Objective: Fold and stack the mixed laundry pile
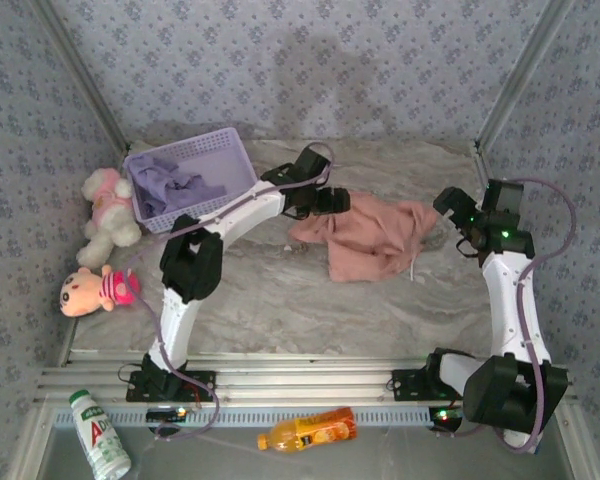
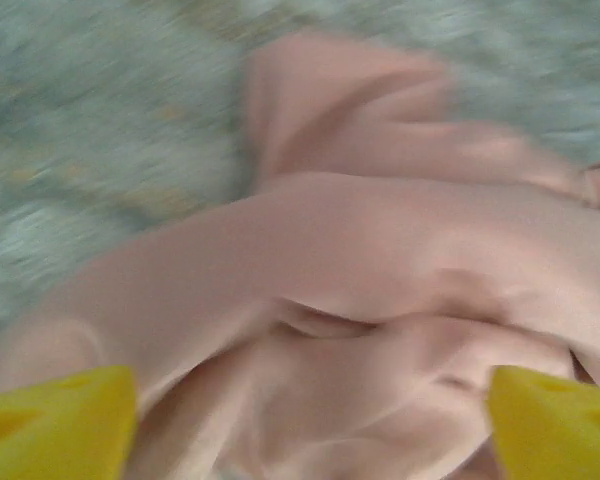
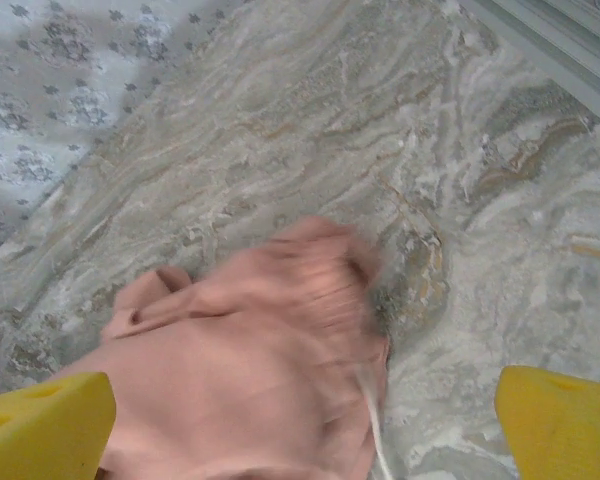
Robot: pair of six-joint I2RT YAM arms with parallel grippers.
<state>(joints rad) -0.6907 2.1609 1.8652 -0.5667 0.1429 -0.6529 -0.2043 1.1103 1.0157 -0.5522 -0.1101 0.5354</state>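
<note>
While scanning from the near edge out: skipping white bottle and orange bottle, not laundry. Farther out on the table, seeing salmon-pink garment lying crumpled, not yet flat. Flanked by both claws: left gripper at its left edge, right gripper at its right edge. On left wrist view, fingers spread wide over pink folds, gripping nothing; blurred, so no finer detail. On right wrist view, same: fingers wide apart, holding nothing, hem and white drawstring just below. Judging step as laying the pink piece flat before a first fold. Next move probably calls for dropping both claws onto opposite edges, pinching cloth, pulling apart. Worth steering clear of the drawstring. Far left: lavender T-shirt bunched inside mesh basket, untouched, to be pulled out afterwards. Early days: nothing folded, nothing stacked.
</note>
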